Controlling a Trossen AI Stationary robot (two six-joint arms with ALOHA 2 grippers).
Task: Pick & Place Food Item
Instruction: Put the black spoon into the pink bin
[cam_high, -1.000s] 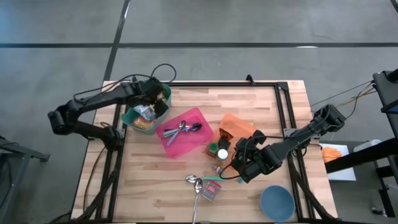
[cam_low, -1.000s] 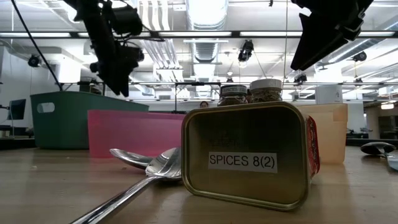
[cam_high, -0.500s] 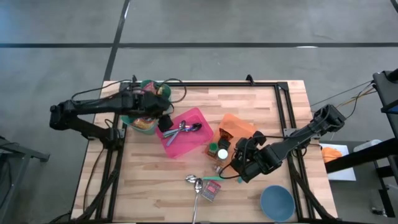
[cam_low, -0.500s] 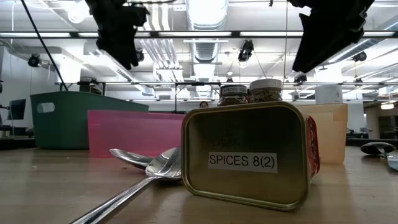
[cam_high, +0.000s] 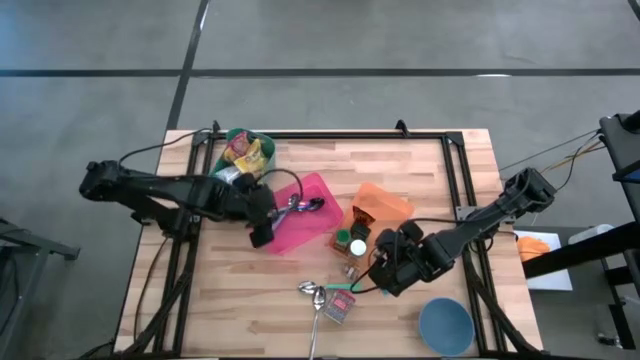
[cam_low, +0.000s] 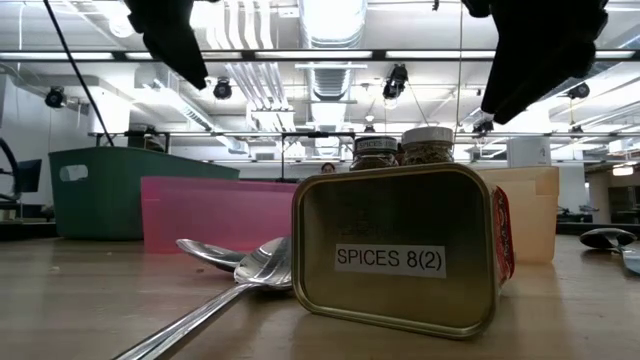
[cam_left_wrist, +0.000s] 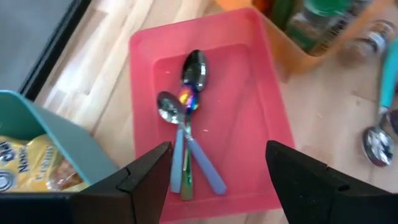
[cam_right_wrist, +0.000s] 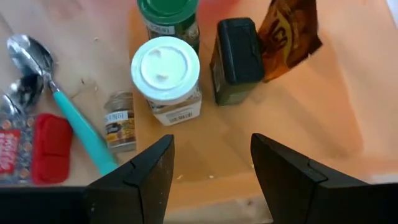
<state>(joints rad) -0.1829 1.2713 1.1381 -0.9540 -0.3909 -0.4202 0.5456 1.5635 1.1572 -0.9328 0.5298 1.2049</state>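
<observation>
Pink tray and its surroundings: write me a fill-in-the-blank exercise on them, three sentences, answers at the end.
1. The pink tray holds several ____.
2. The left claw hangs open above the ____ tray.
3. The teal bin beside the tray holds a ____ snack bag.

Missing words: spoons; pink; yellow

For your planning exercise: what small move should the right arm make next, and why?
Probably lower the right gripper toward the white-lidded jar. Its fingers stand open and empty above the orange tray, with that jar just ahead of them.
</observation>
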